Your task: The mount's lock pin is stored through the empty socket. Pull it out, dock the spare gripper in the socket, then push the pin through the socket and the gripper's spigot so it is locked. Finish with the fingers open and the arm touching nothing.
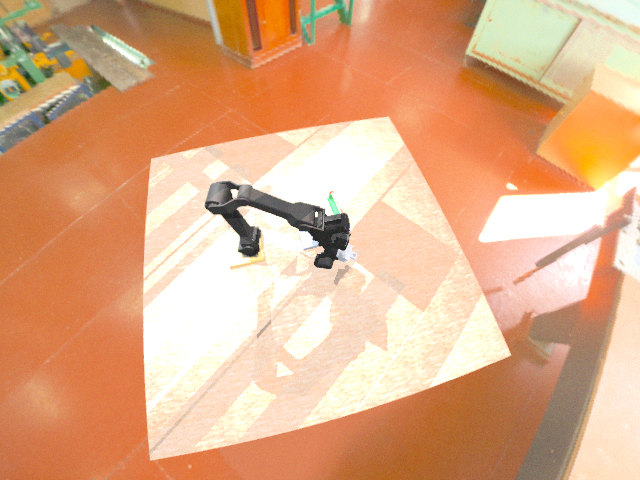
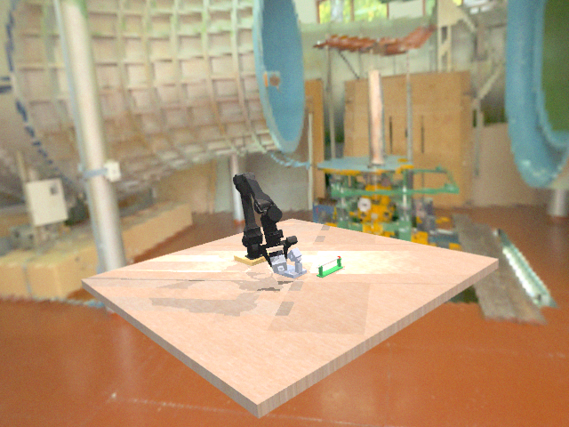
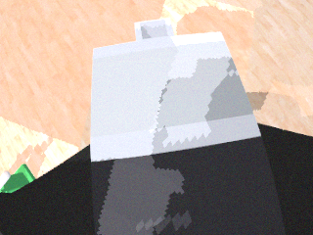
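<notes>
Black gripper grips pale grey block

The black parallel-jaw gripper (image 2: 281,253) (image 1: 330,248) is clamped on a pale grey, boxy spare gripper (image 3: 168,132) (image 2: 278,263) beside the pale grey mount (image 2: 297,262). A white pin with a red end (image 2: 329,263) lies along a green two-post holder (image 2: 330,270) (image 1: 333,204) (image 3: 21,180) nearby.

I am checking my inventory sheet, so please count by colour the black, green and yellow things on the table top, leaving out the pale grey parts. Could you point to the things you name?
Black: 1, the robot arm (image 1: 273,204) (image 2: 248,202) (image 3: 230,191)
Green: 1, the small stand (image 1: 333,204) (image 2: 330,270) (image 3: 21,180)
Yellow: 1, the plate under the arm's foot (image 1: 248,264) (image 2: 242,260)
Total: 3
</notes>
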You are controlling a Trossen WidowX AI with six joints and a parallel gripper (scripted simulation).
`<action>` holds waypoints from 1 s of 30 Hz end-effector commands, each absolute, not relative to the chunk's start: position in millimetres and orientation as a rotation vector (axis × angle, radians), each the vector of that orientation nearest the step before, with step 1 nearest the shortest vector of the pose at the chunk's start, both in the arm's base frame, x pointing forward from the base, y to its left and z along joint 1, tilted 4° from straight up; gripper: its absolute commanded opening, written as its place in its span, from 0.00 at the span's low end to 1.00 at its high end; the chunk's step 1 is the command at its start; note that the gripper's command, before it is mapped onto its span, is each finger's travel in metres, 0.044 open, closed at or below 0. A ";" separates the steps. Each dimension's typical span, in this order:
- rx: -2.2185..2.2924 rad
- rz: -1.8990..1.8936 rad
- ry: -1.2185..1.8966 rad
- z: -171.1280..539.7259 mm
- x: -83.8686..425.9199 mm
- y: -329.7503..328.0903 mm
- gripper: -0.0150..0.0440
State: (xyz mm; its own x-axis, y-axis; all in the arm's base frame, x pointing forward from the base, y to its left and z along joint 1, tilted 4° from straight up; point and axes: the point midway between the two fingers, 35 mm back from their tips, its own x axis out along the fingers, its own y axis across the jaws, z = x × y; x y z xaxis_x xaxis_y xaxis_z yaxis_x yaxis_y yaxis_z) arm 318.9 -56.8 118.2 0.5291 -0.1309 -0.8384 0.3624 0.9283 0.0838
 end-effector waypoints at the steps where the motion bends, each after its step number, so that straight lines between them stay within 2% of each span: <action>1: 0.303 -0.269 1.010 117.2 308.0 -55.7 0.25; 30: 0.711 -0.100 1.289 109.4 232.7 -28.9 0.25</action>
State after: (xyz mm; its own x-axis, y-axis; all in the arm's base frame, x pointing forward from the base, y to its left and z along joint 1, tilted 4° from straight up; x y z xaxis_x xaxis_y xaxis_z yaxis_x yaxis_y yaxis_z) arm 240.5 -33.9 105.1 0.3097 0.2619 -0.9140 0.4393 0.8131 0.3819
